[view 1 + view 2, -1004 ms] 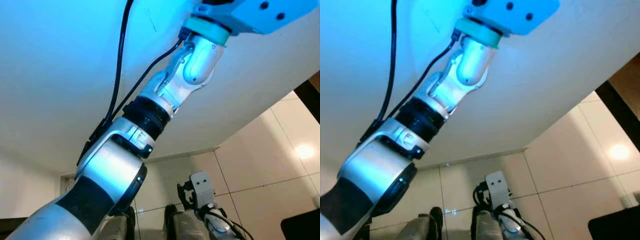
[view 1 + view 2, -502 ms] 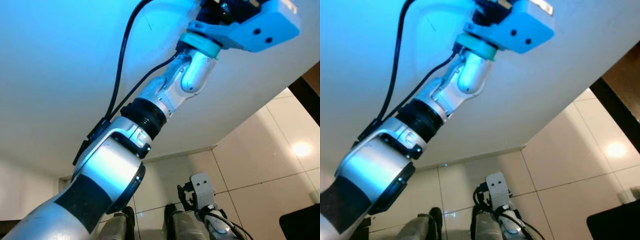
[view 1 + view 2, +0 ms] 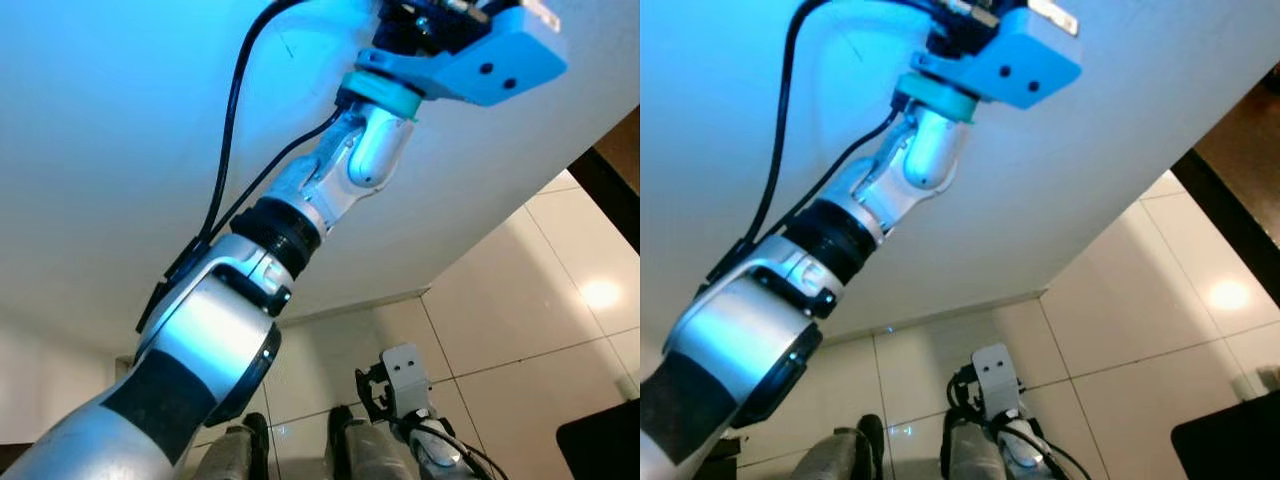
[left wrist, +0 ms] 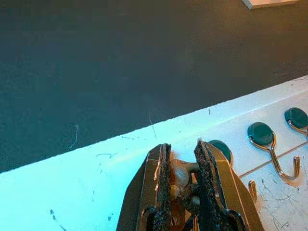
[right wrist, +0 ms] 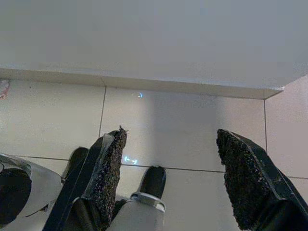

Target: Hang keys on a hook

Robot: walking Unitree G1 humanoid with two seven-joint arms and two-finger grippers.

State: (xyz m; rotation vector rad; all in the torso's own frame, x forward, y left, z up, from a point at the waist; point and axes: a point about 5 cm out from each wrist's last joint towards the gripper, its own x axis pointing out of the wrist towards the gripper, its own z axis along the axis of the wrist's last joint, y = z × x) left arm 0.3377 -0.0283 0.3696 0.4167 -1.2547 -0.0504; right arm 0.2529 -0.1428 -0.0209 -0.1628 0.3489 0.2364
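The left arm is reaching high up the white wall, its blue wrist housing sitting right at the top of the head view, black cable trailing down along the forearm. Through the wrist camera, the left gripper is squeezing narrow on the keys; the metal bunch is sitting pinched between the two black fingers, with brassy bits peeking out low in the gap. Just past the fingertips, almost touching the far finger, a dark round hook base is poking out, and below it a bit of its metal hook is showing beside the finger. Further out to that same side, a second hook is hanging with its curved silver wire plain to see, and a third hook is sitting at the picture's edge. The hooks are mounted on a pale, scuffed board; beyond the fingertips, the surface is turning dark. The keys are not on any hook yet; they are in the grip, near the closest one.

Down low, the right gripper is hanging idle with its fingers spread wide, holding nothing, pointing at the tiled floor by the skirting. Its arm is dangling beside the robot's legs.
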